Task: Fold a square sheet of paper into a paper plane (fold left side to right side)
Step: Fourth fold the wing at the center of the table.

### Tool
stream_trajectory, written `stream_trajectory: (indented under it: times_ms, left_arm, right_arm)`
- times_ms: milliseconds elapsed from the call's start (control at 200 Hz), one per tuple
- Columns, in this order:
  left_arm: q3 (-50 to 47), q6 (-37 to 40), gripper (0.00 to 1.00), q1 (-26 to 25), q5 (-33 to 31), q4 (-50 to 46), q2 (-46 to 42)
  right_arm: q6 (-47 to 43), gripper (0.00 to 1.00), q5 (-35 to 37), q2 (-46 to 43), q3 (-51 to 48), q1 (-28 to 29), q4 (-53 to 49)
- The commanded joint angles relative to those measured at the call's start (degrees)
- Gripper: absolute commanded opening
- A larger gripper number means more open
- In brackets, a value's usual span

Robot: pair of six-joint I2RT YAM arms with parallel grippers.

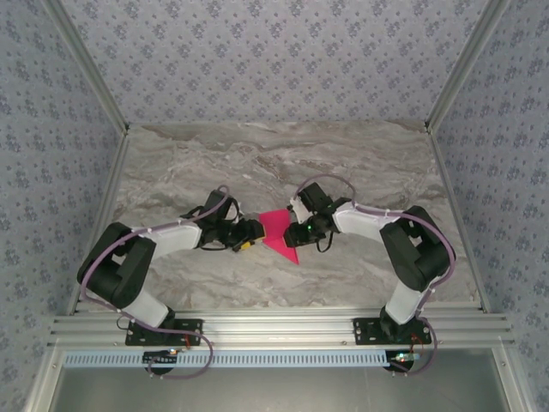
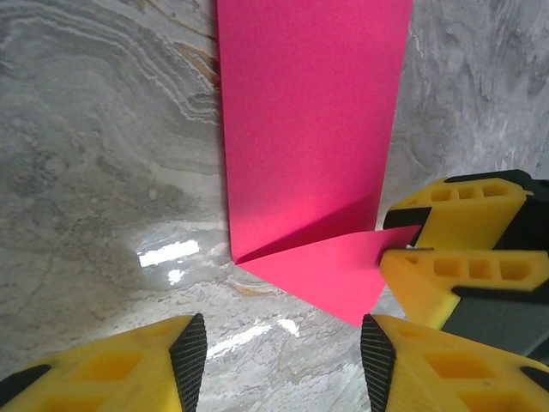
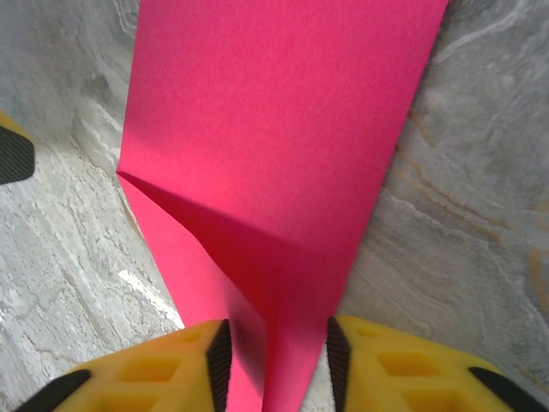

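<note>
The partly folded sheet of paper [image 1: 280, 233] lies in the middle of the surface [image 1: 360, 163], with a folded part standing up between the jaws of the right tool [image 3: 276, 365]; if that tool pulls too fast, the thin paper may slide or fold crooked (nothing holds the flat part down). The left tool [image 2: 283, 352] is spread wide and empty, just beside the paper. The right tool does not pinch the folded part yet, because its jaws are still apart there.
</note>
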Motion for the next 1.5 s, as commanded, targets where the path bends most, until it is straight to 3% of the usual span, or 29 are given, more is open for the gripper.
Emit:
stream_trajectory:
  times_ms: [0, 280, 740, 884, 1024, 1229, 1379, 1494]
  left_arm:
    - [2.24, -0.45, 0.53, -0.55, -0.59, 0.19, 0.87]
    - [2.87, -0.98, 0.54, -1.34, -0.77, 0.19, 1.93]
    - [5.55, -2.12, 0.52, -3.34, -0.15, 2.21, 5.59]
    - [7.22, -2.94, 0.46, -4.02, 0.07, 3.22, 7.17]
    - [8.63, -3.92, 0.38, -4.49, 0.2, 4.23, 8.02]
    - [9.76, -5.07, 0.35, -4.59, 0.64, 4.77, 7.11]
    - [10.33, -5.87, 0.35, -4.54, 0.77, 4.21, 7.09]
    - [10.6, -7.16, 0.35, -4.56, 0.83, 4.36, 7.41]
  right_arm:
    - [-0.89, 0.3, -2.02, 0.6, 1.24, -0.62, 0.49]
    - [-0.81, 0.09, -2.62, 0.21, 1.08, -2.17, -0.15]
    - [-0.46, 0.09, -2.72, -0.02, 0.49, -2.76, -0.27]
    - [-0.46, 0.1, -2.98, -0.12, 0.43, -2.88, -0.17]
    - [0.12, 0.15, -2.17, -1.67, -0.06, -2.97, 0.04]
    - [0.32, 0.46, 4.58, -10.54, -3.1, -3.53, 0.47]
    - [-1.71, 0.51, 8.48, -17.66, -6.31, -1.73, 0.72]
    - [-1.34, 0.53, 12.3, -21.02, -11.1, 2.83, 4.39]
